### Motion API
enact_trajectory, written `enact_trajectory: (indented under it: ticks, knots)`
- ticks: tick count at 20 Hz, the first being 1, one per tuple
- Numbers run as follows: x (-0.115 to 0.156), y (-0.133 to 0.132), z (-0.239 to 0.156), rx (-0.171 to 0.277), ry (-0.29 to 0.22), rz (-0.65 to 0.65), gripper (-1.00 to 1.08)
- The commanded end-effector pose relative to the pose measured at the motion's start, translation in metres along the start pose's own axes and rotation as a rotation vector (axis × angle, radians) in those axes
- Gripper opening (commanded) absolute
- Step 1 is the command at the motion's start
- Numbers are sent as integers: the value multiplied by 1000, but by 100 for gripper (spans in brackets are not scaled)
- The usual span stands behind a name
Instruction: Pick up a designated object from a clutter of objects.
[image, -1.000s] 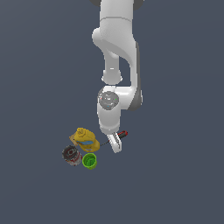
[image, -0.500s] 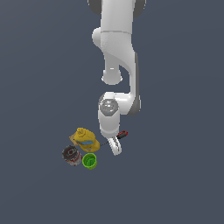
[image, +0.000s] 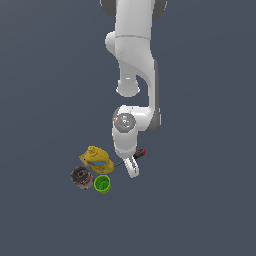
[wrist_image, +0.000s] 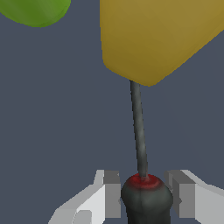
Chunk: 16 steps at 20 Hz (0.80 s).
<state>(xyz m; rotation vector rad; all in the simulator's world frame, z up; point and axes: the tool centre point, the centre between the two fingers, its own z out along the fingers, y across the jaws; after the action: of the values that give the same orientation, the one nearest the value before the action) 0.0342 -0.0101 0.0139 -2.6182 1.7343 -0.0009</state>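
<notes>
Straddling the screwdriver (wrist_image: 145, 199) handle, my gripper (wrist_image: 144, 197) stands open with a finger on each side, the shaft running straight ahead until its tip disappears under the yellow bottle (wrist_image: 162, 35).

High exterior overview; close wrist view, shared screwdriver (image: 131, 156).
</notes>
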Motion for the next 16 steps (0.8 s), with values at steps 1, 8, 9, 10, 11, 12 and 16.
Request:
enact_trajectory:
  ticks: [1,8,9,10,11,12,16]
  knots:
    - [0,0,0,0,0,0,-100]
    - [8,1,-15,0,0,0,-100]
    - [10,2,-19,0,0,1,-100]
    - [13,3,-25,0,0,1,-100]
    - [16,3,-30,0,0,1,-100]
    - [20,4,-37,0,0,1,-100]
    - [37,7,-68,-1,-1,2,-100]
